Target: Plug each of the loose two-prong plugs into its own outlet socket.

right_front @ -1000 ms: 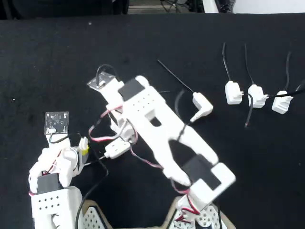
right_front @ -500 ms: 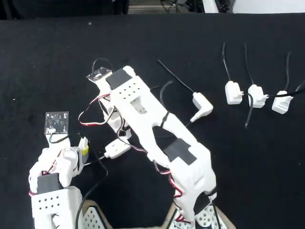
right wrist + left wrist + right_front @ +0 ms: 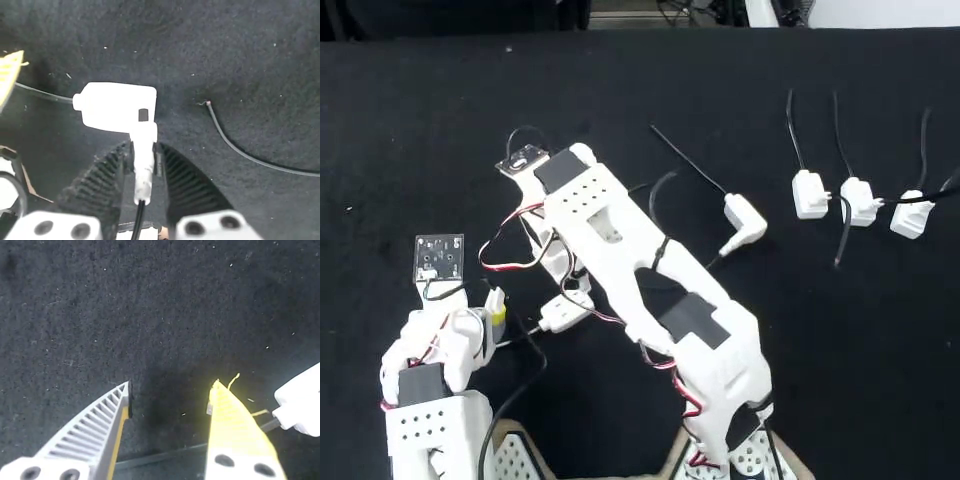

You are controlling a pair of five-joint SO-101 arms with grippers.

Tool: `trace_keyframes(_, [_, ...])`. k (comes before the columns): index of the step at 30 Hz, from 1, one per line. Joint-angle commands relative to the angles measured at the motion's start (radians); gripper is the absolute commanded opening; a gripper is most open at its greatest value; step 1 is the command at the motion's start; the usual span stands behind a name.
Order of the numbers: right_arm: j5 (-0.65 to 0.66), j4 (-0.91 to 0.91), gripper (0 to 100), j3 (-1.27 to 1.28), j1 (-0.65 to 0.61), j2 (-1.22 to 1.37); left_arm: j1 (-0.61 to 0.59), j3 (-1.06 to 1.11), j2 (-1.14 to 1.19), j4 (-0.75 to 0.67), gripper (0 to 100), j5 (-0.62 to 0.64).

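A white outlet socket (image 3: 117, 106) lies on the black cloth, and a white two-prong plug (image 3: 143, 131) meets its side. My right gripper (image 3: 143, 148) is shut on this plug's stem, with the plug's black cord trailing back between its dark fingers. From above, the socket (image 3: 560, 313) lies at the front left, and the right arm (image 3: 620, 240) stretches over it. My left gripper (image 3: 170, 392) hangs open just beside the socket (image 3: 300, 405), nothing between its fingers. Its yellow fingertip (image 3: 10, 70) shows by the socket. Another white plug (image 3: 744, 222) lies loose mid-table.
Three more white plug pieces (image 3: 858, 201) with black cords lie in a row at the far right. A thin black cord (image 3: 250, 150) curves across the cloth near the socket. The left arm's base (image 3: 420, 400) stands at the front left corner.
The right arm has stretched out farther to the left and away from its base, its wrist now beyond the socket. The left arm and the socket have stayed put.
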Motion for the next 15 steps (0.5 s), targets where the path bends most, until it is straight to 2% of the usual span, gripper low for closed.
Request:
trace_keyframes(1, [-0.011, 0.026, 1.1, 0.007, -0.018, -0.004, -0.007, -0.01, -0.008, 0.003, 26, -0.008])
trace_keyframes(15, [-0.012, -0.014, 1.1, 0.054, -0.018, 0.002, -0.007, -0.01, -0.008, 0.003, 26, -0.009])
